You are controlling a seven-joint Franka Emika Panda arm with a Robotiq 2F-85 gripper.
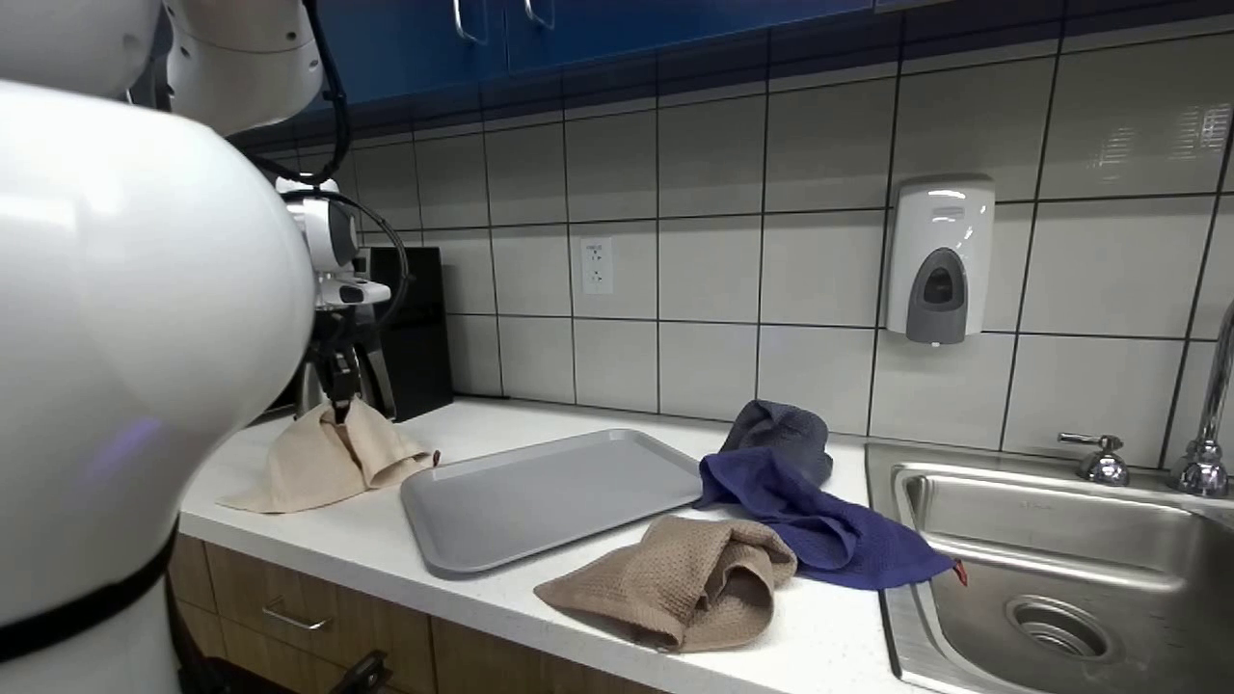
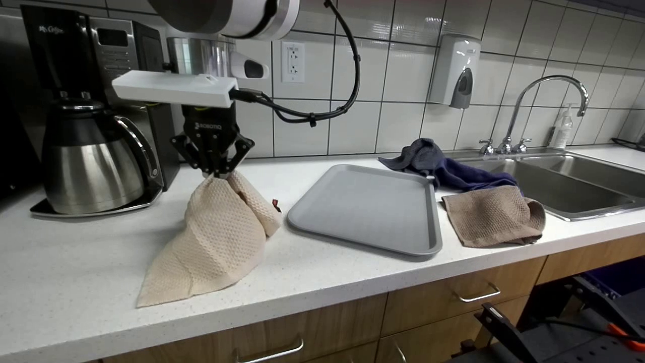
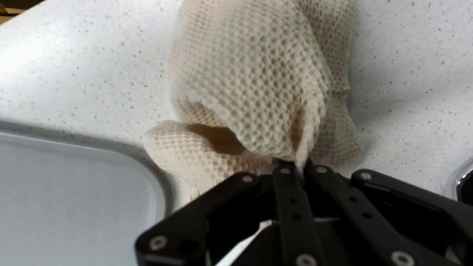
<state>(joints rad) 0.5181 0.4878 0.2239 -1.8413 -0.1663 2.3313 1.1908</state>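
Note:
A cream waffle-weave cloth (image 2: pixel 221 242) is pinched near its top by my gripper (image 2: pixel 217 175), whose jaws stand together on a gathered fold. From there the cloth (image 1: pixel 308 463) drapes down to the white counter, its lower corner spread flat towards the front edge. In the wrist view a thin ridge of the cloth (image 3: pixel 251 74) runs in between the fingertips, and the gripper (image 3: pixel 301 168) hides part of the fabric. A small dark red tag (image 2: pixel 276 205) shows at the cloth's side. The grey tray (image 2: pixel 368 206) lies flat just beside it.
Past the tray lie a brown cloth (image 1: pixel 675 578), a purple-blue cloth (image 1: pixel 819 520) and a dark grey cloth (image 1: pixel 783 439), bunched near the steel sink (image 1: pixel 1041 578). A coffee maker with a steel carafe (image 2: pixel 93 171) stands close to the gripper, before a microwave. The tiled wall bounds the back.

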